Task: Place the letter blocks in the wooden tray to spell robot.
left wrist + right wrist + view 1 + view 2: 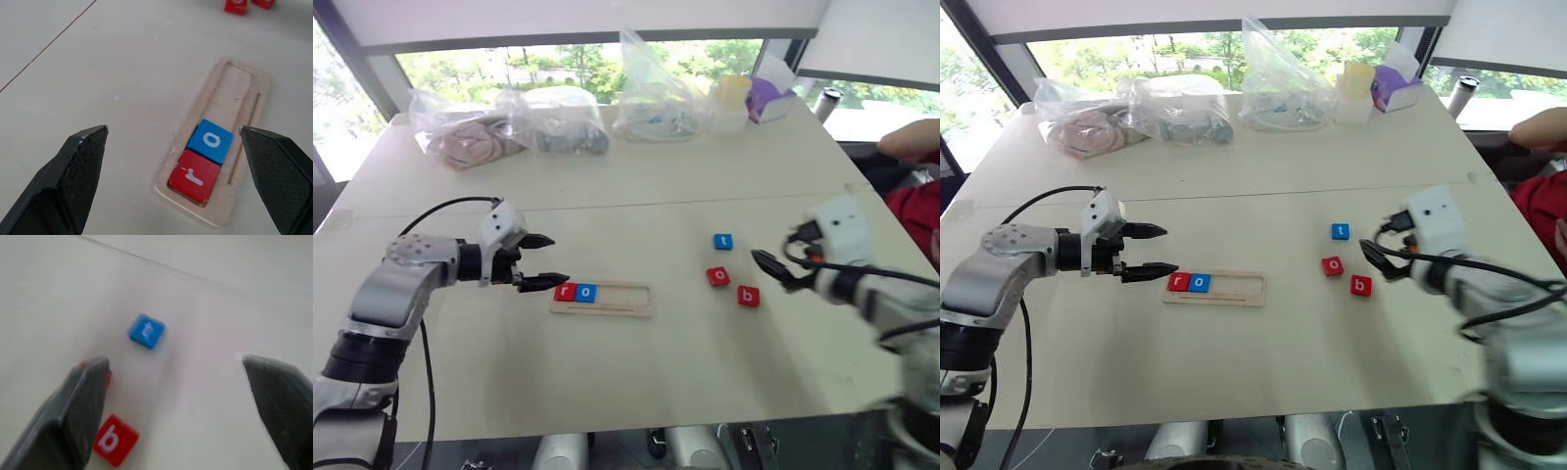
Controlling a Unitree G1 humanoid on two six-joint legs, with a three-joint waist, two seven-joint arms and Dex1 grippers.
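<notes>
The long, pale wooden tray (601,299) with its raised rim lies on the smooth off-white table (607,372), holding a glossy red r block (565,291) and a blue o block (586,292) side by side at its left end. The flat square blue t block (722,241), red o block (718,276) and red b block (748,296) lie loose to its right. The left gripper (546,259), its black textured fingers spread and empty, hovers beside the tray's left end, and the right gripper (1378,257) stands open and empty near the loose tiles.

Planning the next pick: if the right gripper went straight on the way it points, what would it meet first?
Probably the red b block, nearest the right gripper; depth is uncertain.
</notes>
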